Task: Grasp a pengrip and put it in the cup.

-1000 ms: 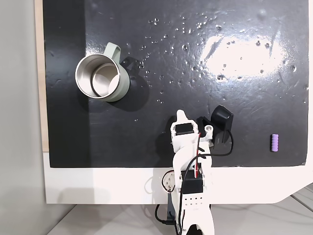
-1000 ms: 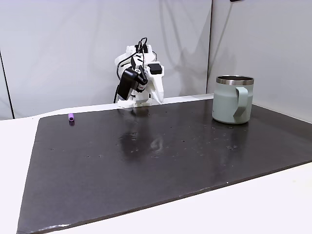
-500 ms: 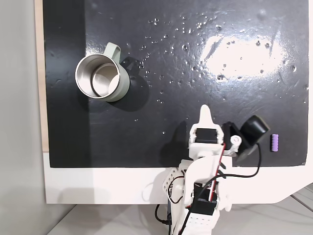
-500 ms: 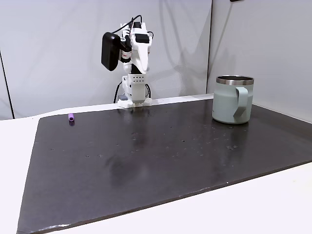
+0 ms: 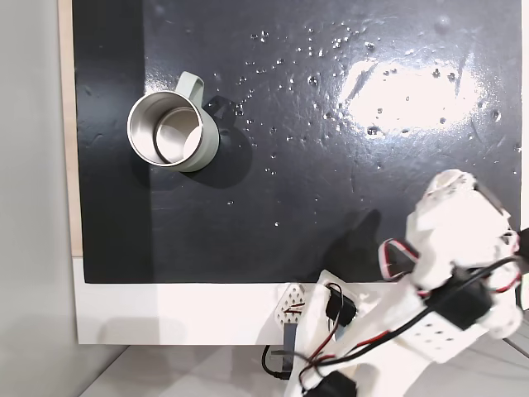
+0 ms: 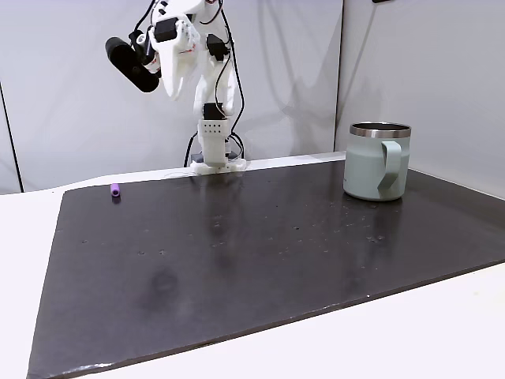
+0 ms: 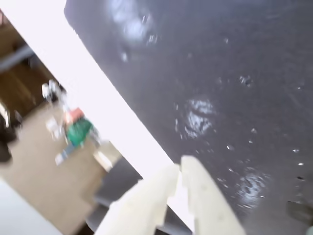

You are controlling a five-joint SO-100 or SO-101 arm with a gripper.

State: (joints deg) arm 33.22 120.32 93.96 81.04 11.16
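Note:
The purple pengrip (image 6: 115, 190) lies on the black mat (image 6: 276, 260) near its far left corner in a fixed view. The cup (image 6: 377, 162) stands upright at the far right, handle toward the camera; from above the cup (image 5: 169, 131) shows an empty steel inside. My gripper (image 6: 173, 88) hangs high in the air, above and to the right of the pengrip, pointing down. In the wrist view its fingers (image 7: 180, 167) are pressed together with nothing between them. From above, the raised arm (image 5: 455, 248) covers the spot where the pengrip lies.
The mat (image 5: 331, 124) rests on a white table (image 5: 165, 314); the arm's base (image 6: 211, 150) stands at its far edge. The wrist view looks past the mat (image 7: 244, 49) and table edge (image 7: 98, 98) down to a cluttered floor.
The arm has risen from a folded pose to high above the table and swung toward the pengrip's side, now covering it in the view from above. Cup and pengrip have not moved.

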